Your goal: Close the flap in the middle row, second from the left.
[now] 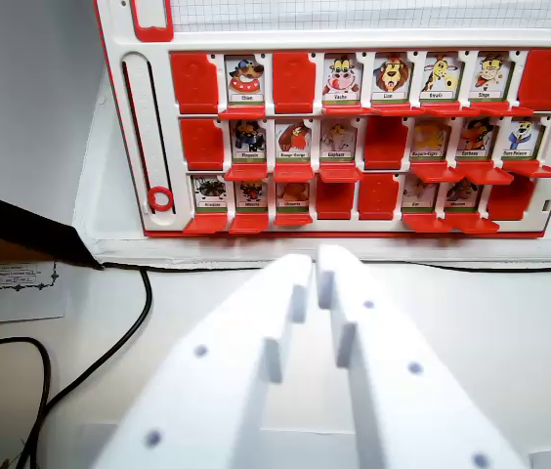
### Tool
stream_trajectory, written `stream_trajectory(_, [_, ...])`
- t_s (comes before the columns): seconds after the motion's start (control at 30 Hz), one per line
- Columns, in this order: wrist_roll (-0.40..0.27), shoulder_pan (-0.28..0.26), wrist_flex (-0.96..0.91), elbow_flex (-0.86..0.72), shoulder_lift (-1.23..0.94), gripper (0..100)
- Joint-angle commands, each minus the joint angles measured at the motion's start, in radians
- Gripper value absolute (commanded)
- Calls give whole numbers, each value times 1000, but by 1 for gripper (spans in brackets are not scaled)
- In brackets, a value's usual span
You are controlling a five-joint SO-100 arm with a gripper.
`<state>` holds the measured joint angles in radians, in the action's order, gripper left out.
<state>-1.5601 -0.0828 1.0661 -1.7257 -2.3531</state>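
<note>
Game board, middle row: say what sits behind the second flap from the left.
Behind that flap, folded down, stands a penguin card with a name label. Closed flaps such as the leftmost hide whatever is behind them.

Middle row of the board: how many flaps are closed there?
2: the leftmost flap and the fifth flap counted from the left. The whole row is visible, so none is hidden.

light: bright, even | blur: gripper [317, 262] soft up close | beyond jaws: board [354, 137] fairly sharp, mild glare
</note>
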Motion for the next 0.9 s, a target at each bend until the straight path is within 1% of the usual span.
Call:
stream_trajectory(0.0, [-37,-15,-38,-12,-101,0])
stream_trajectory(0.23, [-38,-11,-46,-25,-98,0])
stream_trajectory(0.47, [-31,8,-52,-51,-97,0])
stream_trajectory(0.63, [-51,17,-132,-121,-84,0])
stream_trajectory(0.73, [-61,12,-187,-173,-67,0])
stream_trajectory(0.87, [-44,-12,-252,-222,-25,0])
